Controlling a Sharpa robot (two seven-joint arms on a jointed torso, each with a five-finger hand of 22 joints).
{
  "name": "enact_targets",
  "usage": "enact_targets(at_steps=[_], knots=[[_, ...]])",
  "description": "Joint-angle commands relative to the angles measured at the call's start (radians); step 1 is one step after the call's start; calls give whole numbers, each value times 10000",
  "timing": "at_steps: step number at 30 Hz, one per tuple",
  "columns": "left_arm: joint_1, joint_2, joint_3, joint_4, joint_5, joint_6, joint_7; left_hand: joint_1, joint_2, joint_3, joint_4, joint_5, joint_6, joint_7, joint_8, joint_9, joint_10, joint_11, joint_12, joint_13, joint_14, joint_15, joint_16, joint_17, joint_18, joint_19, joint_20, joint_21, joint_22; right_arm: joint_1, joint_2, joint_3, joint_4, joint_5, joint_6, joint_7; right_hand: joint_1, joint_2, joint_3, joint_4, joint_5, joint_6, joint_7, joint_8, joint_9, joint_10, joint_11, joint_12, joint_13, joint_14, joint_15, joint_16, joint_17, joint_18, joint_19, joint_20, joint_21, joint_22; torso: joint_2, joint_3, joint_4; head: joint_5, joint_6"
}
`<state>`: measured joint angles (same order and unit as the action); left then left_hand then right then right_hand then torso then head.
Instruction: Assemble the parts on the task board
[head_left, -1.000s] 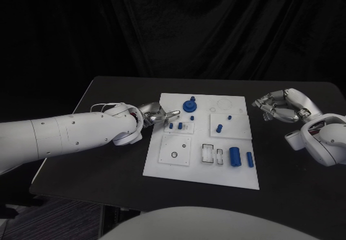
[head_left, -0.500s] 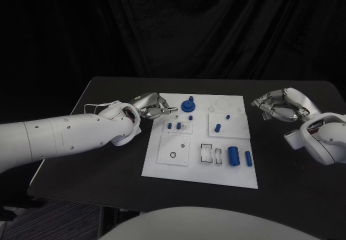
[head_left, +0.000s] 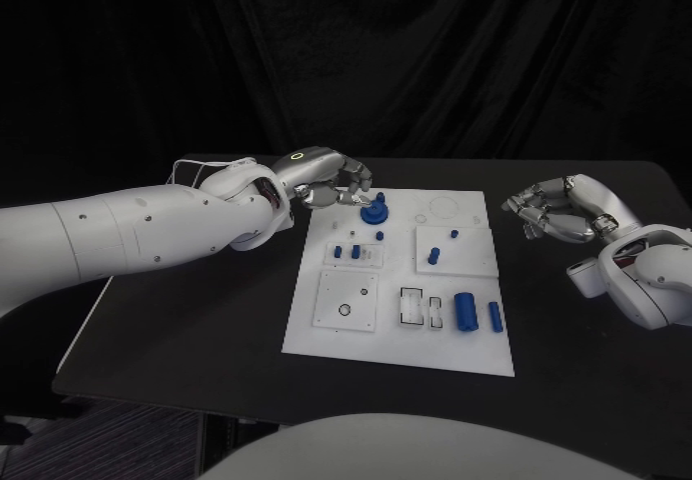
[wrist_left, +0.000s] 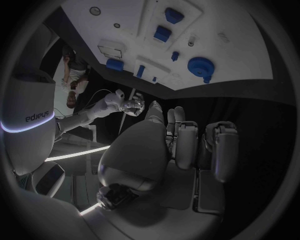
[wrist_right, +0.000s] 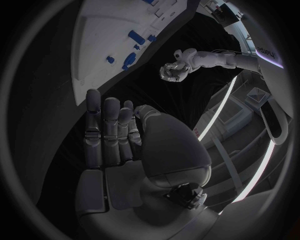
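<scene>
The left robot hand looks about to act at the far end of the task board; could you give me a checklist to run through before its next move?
1. Left robot hand free to grasp: ok; it hangs over the table with nothing in it.
2. Round blue part at the far end of the task board, beside that hand, untouched: ok.
3. Whether that part is fully seated: cannot tell.
4. Right robot hand clear of the board: ok; it holds nothing and hangs off the board's right edge.
5. Two blue cylinders lying on the near right of the board, out of the left hand's way: ok.
</scene>
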<state>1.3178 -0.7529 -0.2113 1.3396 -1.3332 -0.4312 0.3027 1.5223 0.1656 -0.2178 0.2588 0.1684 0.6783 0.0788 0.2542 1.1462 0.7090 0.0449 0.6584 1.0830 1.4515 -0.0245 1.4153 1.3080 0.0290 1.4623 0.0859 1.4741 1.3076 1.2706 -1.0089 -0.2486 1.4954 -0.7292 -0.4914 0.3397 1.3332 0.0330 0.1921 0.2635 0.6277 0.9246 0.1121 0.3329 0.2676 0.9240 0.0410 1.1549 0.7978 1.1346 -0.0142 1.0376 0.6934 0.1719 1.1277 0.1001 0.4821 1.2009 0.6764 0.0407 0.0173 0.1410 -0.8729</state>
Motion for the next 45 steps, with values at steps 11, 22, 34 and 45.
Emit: enact_targets(at_steps=[11, 22, 34, 45], knots=[[-8, 1029, 7, -963, -2944, 1359, 160, 1869, -1728, 2343, 229, 1557, 654, -235, -1839, -3696, -742, -101, -2567, -3773, -454, -179, -977, -318, 32, 198, -116, -216, 2205, -11, -101, 9, 152, -23, -143, 78, 31, -57, 21, 30, 87, 70, -13, 39, 18, 64, 19, 53, -7, 68, 23, 50, 6, 104, 87, -15, -58, 18, 56, 2, 27, -241, 3], [-82, 1582, 8, -1411, -3945, 1198, -324, 1294, -2386, 3450, 149, 1487, 807, -692, -1866, -4744, -415, 77, -2312, -4653, -239, -12, -561, -191, -30, 392, -42, 22, 2289, -11, -103, 9, 142, -23, -95, -41, 32, -53, 29, 39, 109, 79, -15, 46, 21, 68, 17, 53, -12, 70, 21, 49, 3, 104, 90, -16, -58, 21, 239, -83, 5, -205, 3], [-296, 1857, 9, -1680, -4304, 1352, -446, 547, -2641, 3975, 136, 862, 1314, -732, -1817, -5132, 185, -44, -2037, -5048, -199, -86, -453, -276, -66, 496, -59, 156, 2337, -12, -120, 9, 138, -23, -75, -96, 30, -56, 30, 44, 117, 81, -15, 48, 21, 81, 17, 60, -3, 74, 19, 52, 6, 104, 93, -17, -58, 23, 232, -82, -3, -218, 3], [-436, 1971, 9, -1758, -4329, 1399, -435, 338, -2660, 4104, 34, 753, 1644, -712, -1785, -5256, 533, -111, -1798, -5053, -177, -127, -406, -300, -85, 549, -60, 225, 2362, -13, -109, 9, 133, -23, -43, -108, 27, -59, 30, 50, 121, 80, -15, 48, 21, 86, 17, 61, -2, 81, 19, 58, 15, 104, 95, -18, -59, 25, 221, -72, 7, -252, 3]])
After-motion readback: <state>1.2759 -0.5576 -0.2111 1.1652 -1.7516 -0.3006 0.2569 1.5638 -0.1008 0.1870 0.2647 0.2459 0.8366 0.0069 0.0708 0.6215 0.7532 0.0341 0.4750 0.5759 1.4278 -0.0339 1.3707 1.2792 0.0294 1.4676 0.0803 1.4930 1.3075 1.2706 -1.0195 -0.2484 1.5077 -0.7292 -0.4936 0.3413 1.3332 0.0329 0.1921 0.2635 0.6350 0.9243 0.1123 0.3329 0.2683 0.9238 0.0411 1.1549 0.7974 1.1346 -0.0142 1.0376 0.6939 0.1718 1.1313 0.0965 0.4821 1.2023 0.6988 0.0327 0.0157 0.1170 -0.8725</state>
